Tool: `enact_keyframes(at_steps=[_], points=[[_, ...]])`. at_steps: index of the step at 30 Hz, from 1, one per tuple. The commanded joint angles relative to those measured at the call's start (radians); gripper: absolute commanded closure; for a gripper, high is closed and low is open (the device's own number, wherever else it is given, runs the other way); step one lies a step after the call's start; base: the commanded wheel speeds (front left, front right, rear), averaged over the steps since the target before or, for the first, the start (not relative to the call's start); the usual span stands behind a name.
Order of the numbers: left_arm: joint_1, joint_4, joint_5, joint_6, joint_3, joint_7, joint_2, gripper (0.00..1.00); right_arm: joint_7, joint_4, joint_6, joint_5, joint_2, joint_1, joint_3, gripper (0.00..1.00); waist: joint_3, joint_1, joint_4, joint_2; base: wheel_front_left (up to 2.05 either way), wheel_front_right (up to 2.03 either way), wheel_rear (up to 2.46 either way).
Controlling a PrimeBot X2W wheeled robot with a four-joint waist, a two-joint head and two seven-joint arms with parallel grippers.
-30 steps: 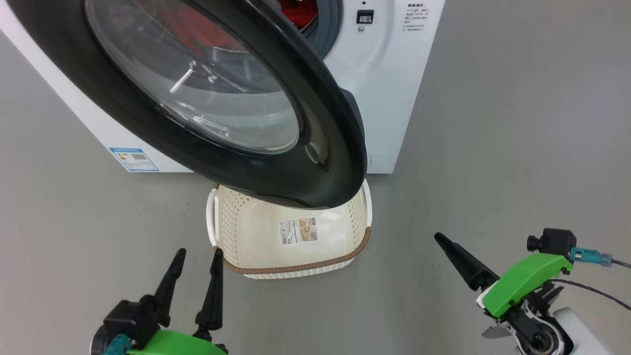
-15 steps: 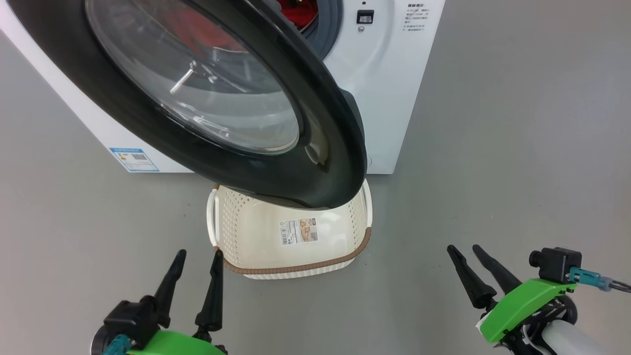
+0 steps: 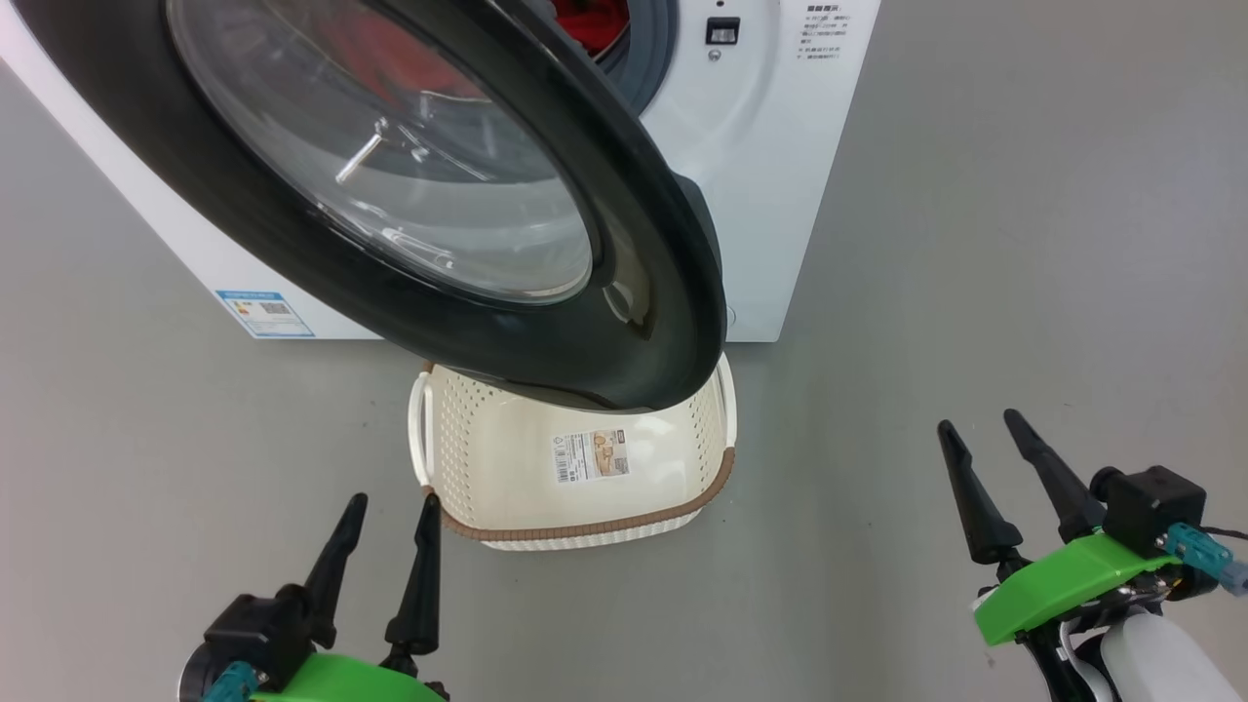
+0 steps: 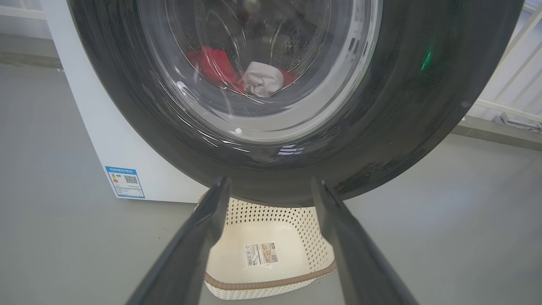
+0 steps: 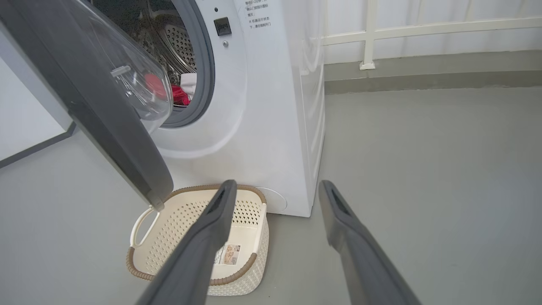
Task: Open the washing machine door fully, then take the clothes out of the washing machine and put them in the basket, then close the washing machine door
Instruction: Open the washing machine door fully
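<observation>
Two open, empty claws: left claw (image 3: pixel 394 499) unmoved, right claw (image 3: pixel 977 419) shifted rightward, perhaps raised.

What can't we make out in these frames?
- clothes: left wrist view, seen through the glare of the door glass; piece count unclear.
- basket: head view, far end hidden under the door.
- label in the basket: head view, print too small to read.
- washer: head view, top cut off by the upper edge.
</observation>
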Motion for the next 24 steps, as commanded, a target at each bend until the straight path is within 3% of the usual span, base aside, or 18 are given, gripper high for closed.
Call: enact_keyframes(at_steps=[1, 11, 24], points=[[-0.011, -0.022, 0.012, -0.001, 0.032, -0.012, 0.012, 0.0, -0.012, -0.054, 0.005, -0.057, 0.014, 0.027, -0.028, 0.0, -0.001, 0.0, 0.001, 0.0, 0.0, 0.0, 0.0], [-0.009, -0.039, 0.01, -0.001, 0.026, -0.012, 0.012, 0.0, -0.012, -0.19, 0.005, -0.226, 0.098, 0.113, -0.167, 0.0, -0.004, 0.0, 0.006, 0.0, 0.0, 0.0, 0.0], [0.002, -0.048, 0.012, 0.0, 0.02, -0.012, 0.012, 0.0, -0.012, -0.191, 0.005, -0.271, 0.13, 0.155, -0.207, 0.0, -0.014, 0.0, 0.008, 0.0, 0.0, 0.0, 0.0]])
